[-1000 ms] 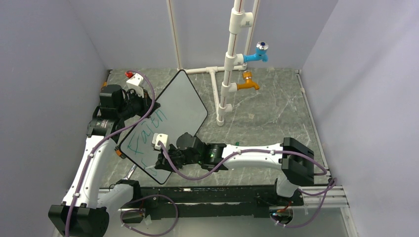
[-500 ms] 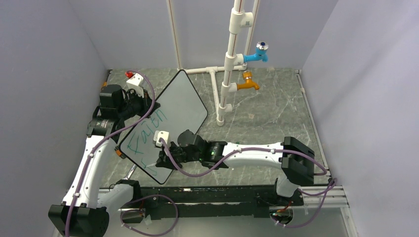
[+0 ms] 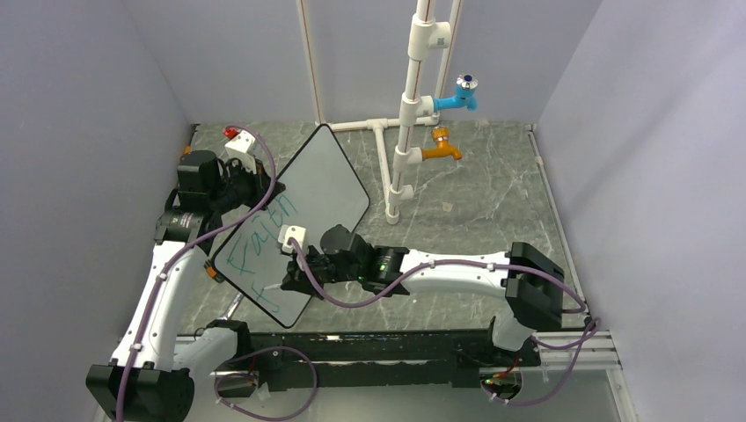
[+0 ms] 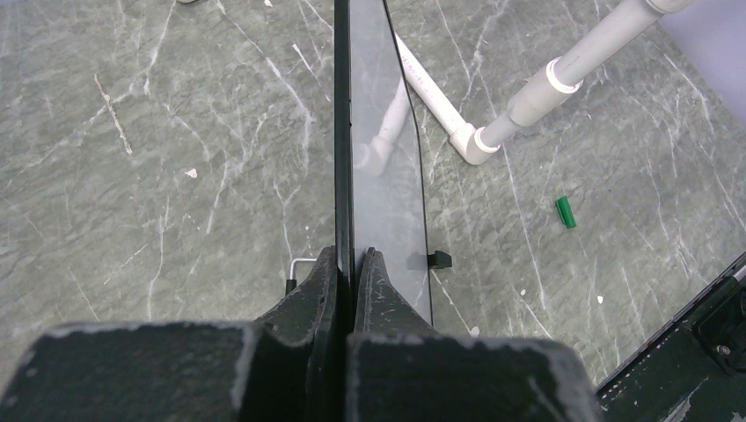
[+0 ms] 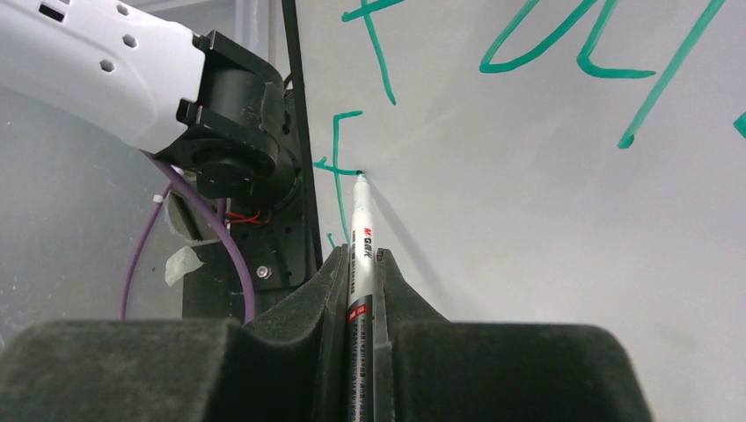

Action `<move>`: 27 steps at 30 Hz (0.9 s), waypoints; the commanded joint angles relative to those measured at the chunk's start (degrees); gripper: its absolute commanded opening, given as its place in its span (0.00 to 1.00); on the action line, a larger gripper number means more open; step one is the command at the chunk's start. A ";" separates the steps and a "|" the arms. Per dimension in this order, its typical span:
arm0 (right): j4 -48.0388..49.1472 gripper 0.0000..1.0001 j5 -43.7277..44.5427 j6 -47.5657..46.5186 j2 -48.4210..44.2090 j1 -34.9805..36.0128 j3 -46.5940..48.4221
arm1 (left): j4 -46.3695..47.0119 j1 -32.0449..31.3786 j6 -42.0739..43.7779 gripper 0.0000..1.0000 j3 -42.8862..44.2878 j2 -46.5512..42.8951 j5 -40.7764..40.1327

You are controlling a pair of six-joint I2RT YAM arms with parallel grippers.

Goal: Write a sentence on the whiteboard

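Observation:
The whiteboard [image 3: 308, 198] is held tilted above the table, its black rim [image 4: 342, 132] clamped edge-on in my left gripper [image 4: 349, 255], which is shut on it. Green handwriting [image 3: 264, 233] reads "Faith" with an "F" [image 3: 266, 294] started on the second line; the strokes fill the right wrist view [image 5: 563, 53]. My right gripper [image 5: 359, 255] is shut on a white marker [image 5: 360, 264]. Its tip touches the board at the end of the crossbar of the second-line "F" [image 5: 339, 167].
A white pipe stand [image 3: 406, 114] with a blue tap [image 3: 461, 95] and an orange tap [image 3: 440, 149] rises behind the board. A green marker cap [image 4: 566, 212] and an allen key [image 4: 297, 268] lie on the marble table. Grey walls enclose three sides.
My right gripper has moved slightly up and right along the board with the marker, and the "F" on the second line now shows clear of the gripper. The left arm and board have not moved.

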 commanded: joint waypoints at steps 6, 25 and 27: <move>1.12 0.00 4.59 -1.73 -5.82 -1.51 -1.42 | -3.49 -0.17 7.08 0.00 -1.84 0.86 -6.63; 3.25 0.00 5.29 -0.26 -9.16 -1.52 -5.52 | -3.41 -0.17 7.08 0.00 -2.04 0.66 -6.44; 3.31 0.00 5.23 -0.32 -8.87 -1.50 -5.41 | -3.38 -0.17 7.03 0.00 -2.01 0.60 -6.43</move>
